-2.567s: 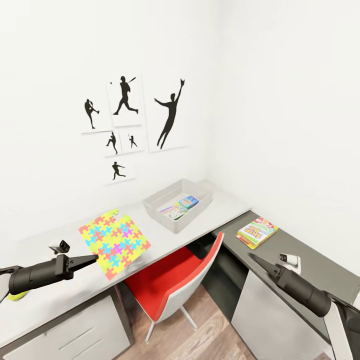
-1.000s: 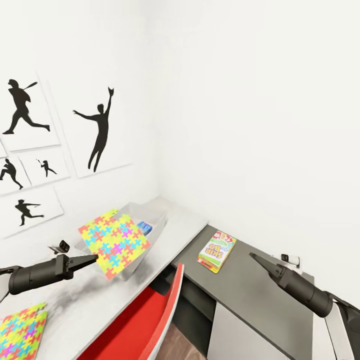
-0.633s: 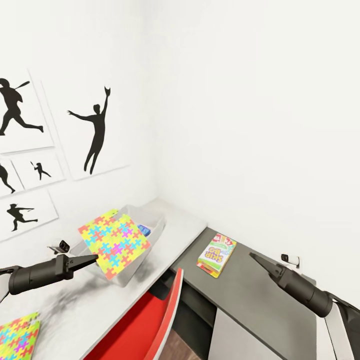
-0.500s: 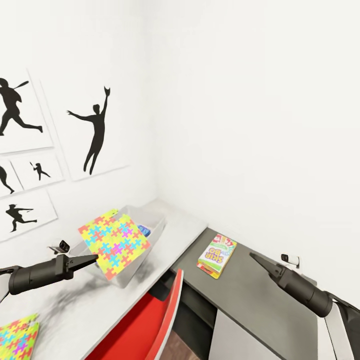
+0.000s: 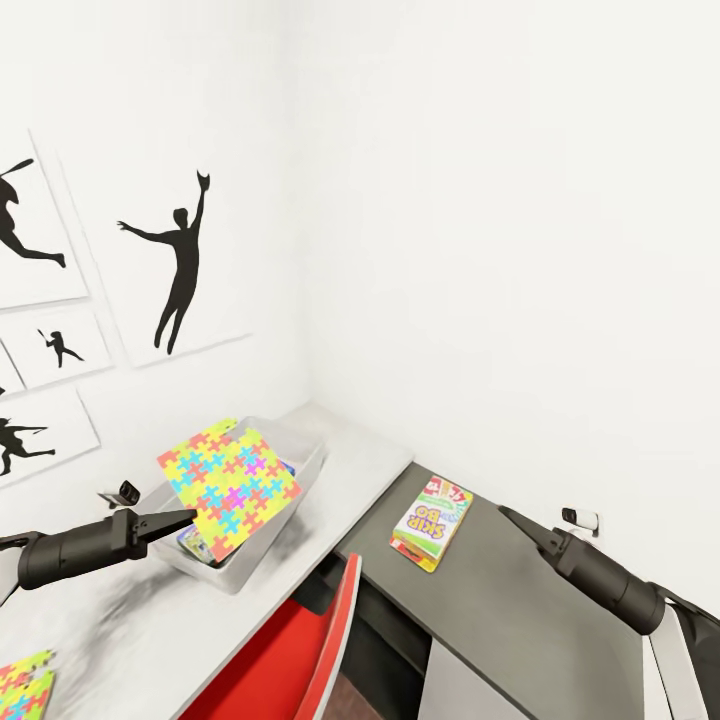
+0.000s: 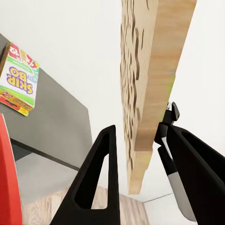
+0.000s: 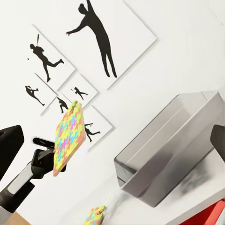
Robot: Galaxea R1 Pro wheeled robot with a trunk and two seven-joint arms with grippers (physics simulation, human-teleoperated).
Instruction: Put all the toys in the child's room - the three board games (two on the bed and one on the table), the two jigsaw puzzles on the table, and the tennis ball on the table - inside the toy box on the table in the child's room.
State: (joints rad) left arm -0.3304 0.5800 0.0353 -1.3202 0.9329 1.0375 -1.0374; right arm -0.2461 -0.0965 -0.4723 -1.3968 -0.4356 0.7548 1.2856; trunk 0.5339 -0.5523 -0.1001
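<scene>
Left gripper [image 5: 185, 517] clamps a multicoloured jigsaw puzzle sheet [image 5: 229, 488] above the shallow grey toy box [image 5: 300, 470], partly hiding its contents; right gripper [image 5: 506, 515] jaw state indiscernible.

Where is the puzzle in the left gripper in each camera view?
Head view: the puzzle hangs tilted at lower left, in front of the toy box.
Left wrist view: its wood-coloured back runs edge-on between the fingers.
Right wrist view: it shows edge-on, colourful, at left before the wall pictures.
Shared landmark: the left gripper clamping its edge.
</scene>
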